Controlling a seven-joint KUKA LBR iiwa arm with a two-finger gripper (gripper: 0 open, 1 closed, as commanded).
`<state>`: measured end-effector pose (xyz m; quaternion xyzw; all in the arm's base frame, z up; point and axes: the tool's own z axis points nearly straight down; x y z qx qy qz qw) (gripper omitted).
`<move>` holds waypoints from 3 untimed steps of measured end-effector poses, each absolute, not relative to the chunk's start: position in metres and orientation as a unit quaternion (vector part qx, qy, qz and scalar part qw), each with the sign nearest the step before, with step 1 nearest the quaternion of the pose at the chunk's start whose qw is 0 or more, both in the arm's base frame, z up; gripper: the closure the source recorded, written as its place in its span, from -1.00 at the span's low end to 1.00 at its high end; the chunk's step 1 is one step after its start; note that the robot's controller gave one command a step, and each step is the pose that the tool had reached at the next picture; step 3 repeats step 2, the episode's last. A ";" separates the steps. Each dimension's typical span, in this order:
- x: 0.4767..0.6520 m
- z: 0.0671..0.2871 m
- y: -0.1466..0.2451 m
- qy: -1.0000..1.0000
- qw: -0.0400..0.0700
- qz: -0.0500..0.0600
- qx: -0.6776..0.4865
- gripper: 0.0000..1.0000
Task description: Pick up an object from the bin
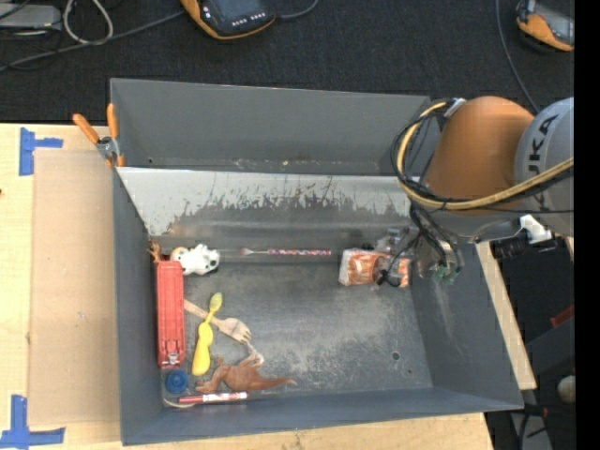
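End effector (395,268) beside 1 orange packet (357,268), 1 red bar (170,312) apart

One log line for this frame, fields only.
end effector: low, right side of bin | nearest: orange-and-white packet, view-left of it | hold: cannot tell | rest: heap along left wall

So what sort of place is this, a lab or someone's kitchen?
Probably a robotics lab: an orange-covered KUKA robot arm reaches into a grey metal bin of small loose things, and an orange-and-black handheld control pendant lies beyond it.
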<state>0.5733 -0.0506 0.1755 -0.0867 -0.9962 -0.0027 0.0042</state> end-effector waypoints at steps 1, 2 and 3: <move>0.574 0.213 -0.051 -0.996 0.003 -0.003 -0.086 1.00; 0.575 0.244 -0.051 -0.996 0.000 -0.003 -0.086 1.00; 0.575 0.244 -0.051 -0.996 0.000 -0.003 -0.086 1.00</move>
